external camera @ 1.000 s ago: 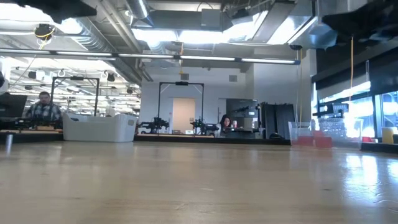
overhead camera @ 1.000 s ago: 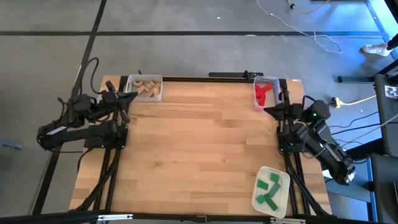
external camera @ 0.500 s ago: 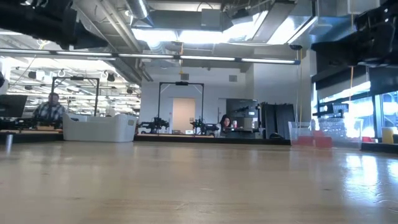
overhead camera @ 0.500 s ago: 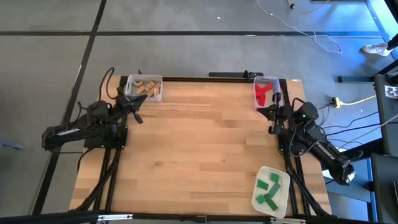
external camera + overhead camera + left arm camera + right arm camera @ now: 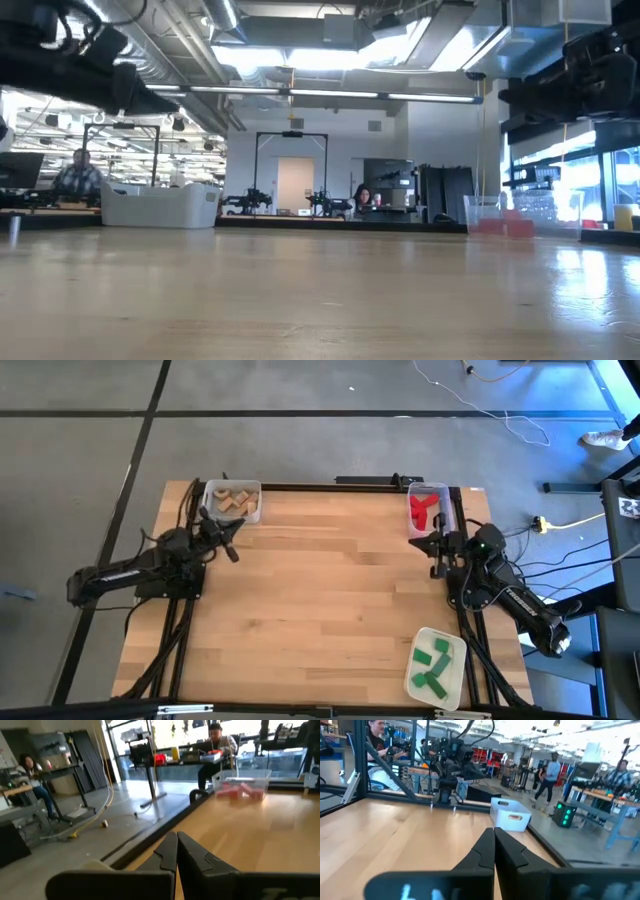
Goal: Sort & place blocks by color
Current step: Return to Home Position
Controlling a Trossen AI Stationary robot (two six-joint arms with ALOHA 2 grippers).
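- Both arms have drawn back from the bins over the last second. The left arm point(image 5: 130, 572) and right arm point(image 5: 510, 595) now fold over the left and right edges of the surface point(image 5: 320, 590). The left jaws and right jaws are pressed together, holding nothing.
- Sorting looks finished:
  - tan blocks point(image 5: 234, 502) sit in a white bin point(image 5: 258, 510) at the surface's far-left corner;
  - red blocks point(image 5: 424, 510) sit in a second bin point(image 5: 409, 500) at its far-right corner;
  - green blocks point(image 5: 433, 663) lie on a white tray point(image 5: 455, 645) at its near-right corner.
- Risk: the left jaws hang near the tan bin, so a wide swing while folding could nudge it.
- Block counts are hard to make out, and the low view cuts both arms to dark shapes.
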